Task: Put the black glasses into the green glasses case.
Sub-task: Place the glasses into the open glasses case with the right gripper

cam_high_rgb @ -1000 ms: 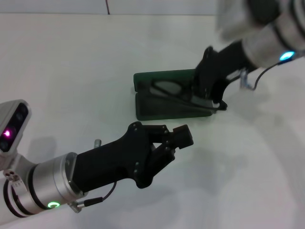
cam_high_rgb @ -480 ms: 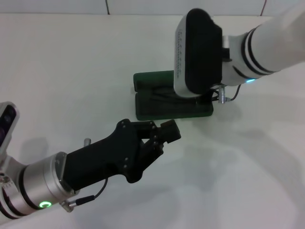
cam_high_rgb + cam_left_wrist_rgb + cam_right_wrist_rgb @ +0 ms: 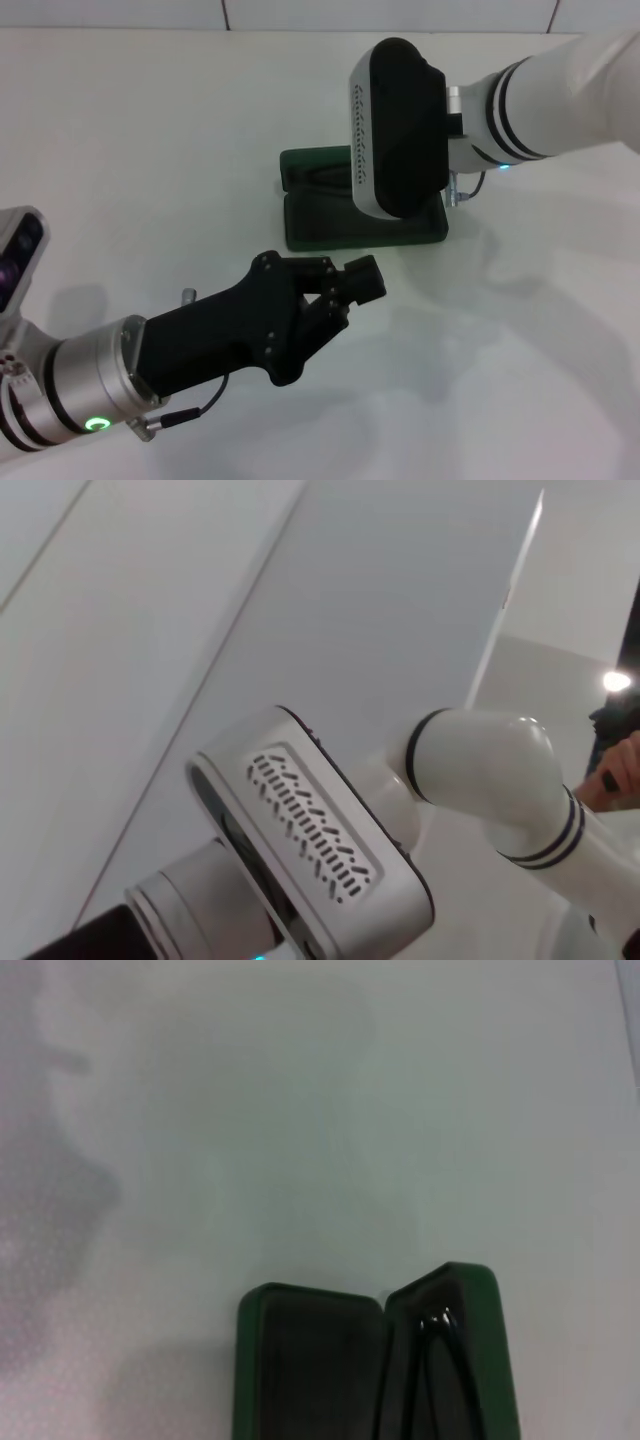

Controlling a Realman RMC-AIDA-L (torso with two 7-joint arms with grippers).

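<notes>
**A:** Left pincer (image 3: 365, 280) hangs nearly shut and empty, just in front of the case (image 3: 330, 225). Right one's hidden behind its wrist camera, so you can't tell its state.

**B:** Glasses (image 3: 440, 1380) are at the open case on the worktop (image 3: 150, 130); you can't tell if the right gripper has hold of them. Check they lie flat before you close the lid.

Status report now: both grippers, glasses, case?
Left gripper shut, empty, near side of open dark green hard-shell glasses case. Right arm over case, gripper hidden, state can't be told. Thin black wire-frame glasses at case, held or not can't be told.
</notes>
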